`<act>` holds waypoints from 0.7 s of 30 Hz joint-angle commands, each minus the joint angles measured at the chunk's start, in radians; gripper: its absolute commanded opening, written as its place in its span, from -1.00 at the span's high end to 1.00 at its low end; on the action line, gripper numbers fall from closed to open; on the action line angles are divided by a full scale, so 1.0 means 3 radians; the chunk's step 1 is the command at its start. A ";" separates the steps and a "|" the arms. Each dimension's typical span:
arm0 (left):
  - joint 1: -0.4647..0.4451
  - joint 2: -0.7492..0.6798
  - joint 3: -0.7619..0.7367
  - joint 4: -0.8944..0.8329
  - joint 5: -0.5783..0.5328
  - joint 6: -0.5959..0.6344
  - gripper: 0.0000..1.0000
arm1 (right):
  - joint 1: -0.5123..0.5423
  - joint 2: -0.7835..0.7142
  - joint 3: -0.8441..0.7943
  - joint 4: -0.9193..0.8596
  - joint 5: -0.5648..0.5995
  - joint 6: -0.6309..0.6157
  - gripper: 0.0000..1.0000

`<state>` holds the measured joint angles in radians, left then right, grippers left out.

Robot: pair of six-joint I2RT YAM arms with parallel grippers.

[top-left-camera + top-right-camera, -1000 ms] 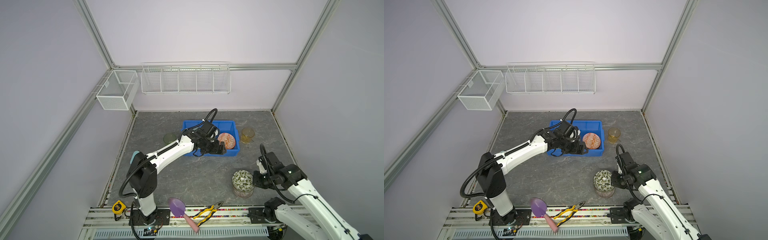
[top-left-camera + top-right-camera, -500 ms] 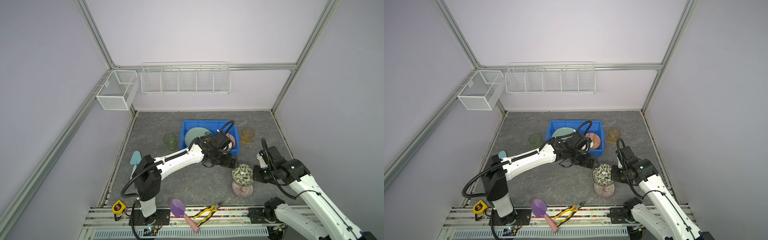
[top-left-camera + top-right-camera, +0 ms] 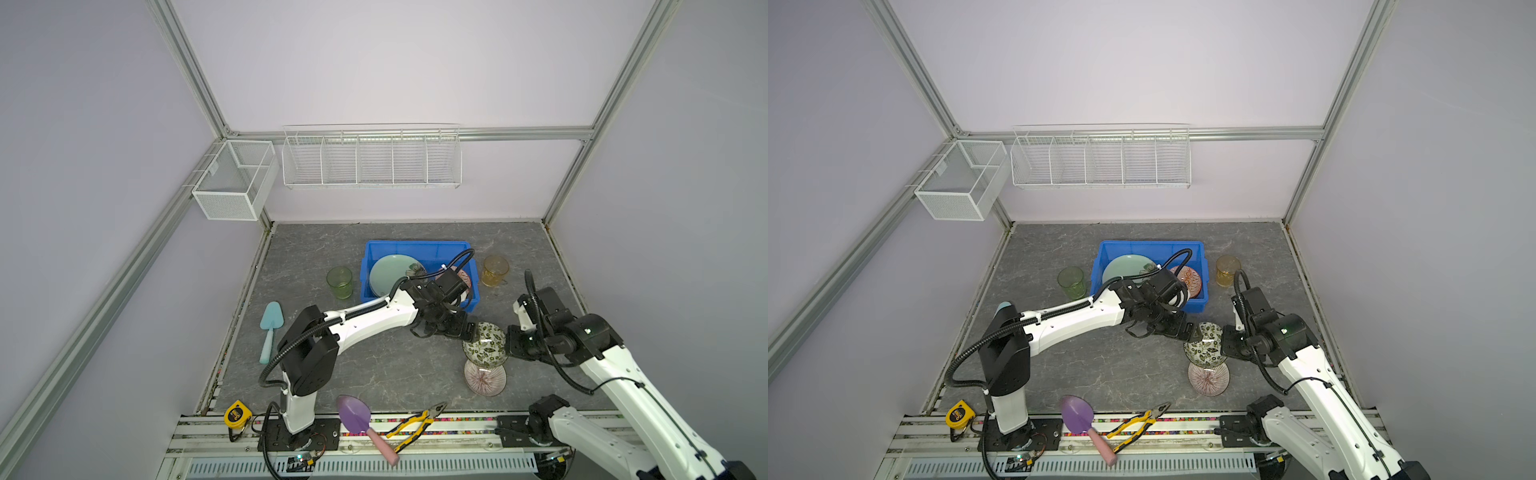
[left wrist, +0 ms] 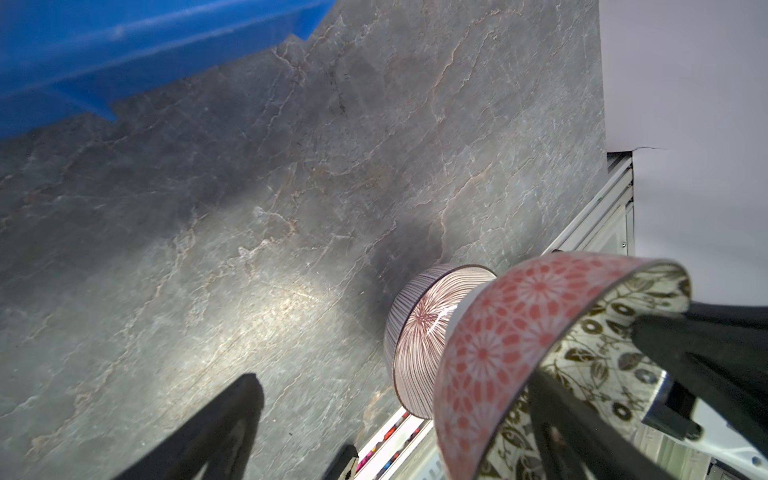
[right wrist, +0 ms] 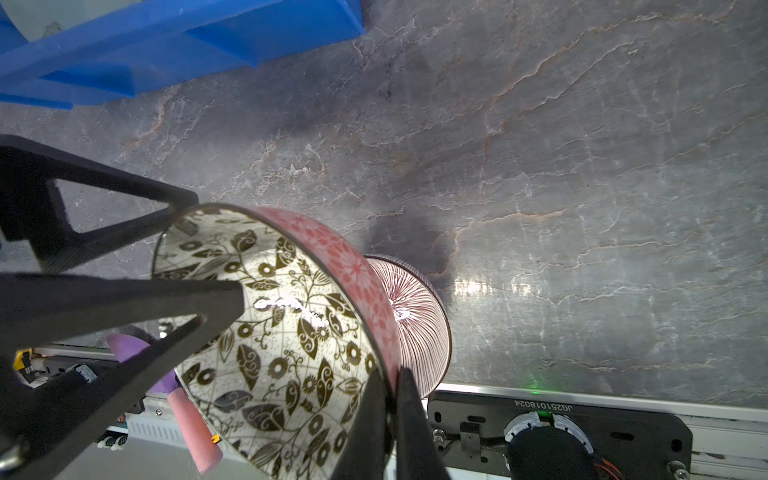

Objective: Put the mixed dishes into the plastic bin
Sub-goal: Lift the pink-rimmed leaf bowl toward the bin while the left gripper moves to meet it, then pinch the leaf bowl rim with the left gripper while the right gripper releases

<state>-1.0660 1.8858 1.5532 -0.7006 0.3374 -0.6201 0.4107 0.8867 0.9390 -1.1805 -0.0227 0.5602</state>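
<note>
Left arm (image 3: 374, 322) lies stretched low across the table (image 3: 332, 374) in front of the plastic bin (image 3: 415, 248), left gripper (image 3: 464, 329) spread wide astride the rim of the leaf bowl (image 3: 484, 345); right arm (image 3: 615, 376) elbow-bent, right gripper (image 3: 510, 345) pinched on the opposite rim, bowl tilted, mouth facing both top views, above the pink-striped bowl (image 3: 485, 378).

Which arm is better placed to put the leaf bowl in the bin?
Likely left: its open jaws straddle the leaf bowl's wall, between it and the bin. The right's jaws, shut on the rim, only hold it up.
</note>
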 commanded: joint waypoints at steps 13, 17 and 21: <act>-0.0016 0.0162 0.0154 -0.0085 -0.0028 -0.0008 -0.77 | 0.0019 0.0092 0.0074 0.0170 -0.0031 -0.0063 0.87; -0.0013 0.0171 0.0147 -0.0076 -0.0010 -0.0009 -0.45 | 0.0020 0.0102 0.0077 0.0181 -0.0034 -0.0062 0.87; -0.0016 0.0172 0.0137 -0.0071 0.0003 -0.0010 -0.16 | 0.0022 0.0110 0.0076 0.0192 -0.0032 -0.0062 0.87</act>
<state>-1.0672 1.9209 1.5734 -0.7155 0.3378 -0.6258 0.4107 0.9199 0.9390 -1.1530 -0.0231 0.5488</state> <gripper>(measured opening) 0.589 0.073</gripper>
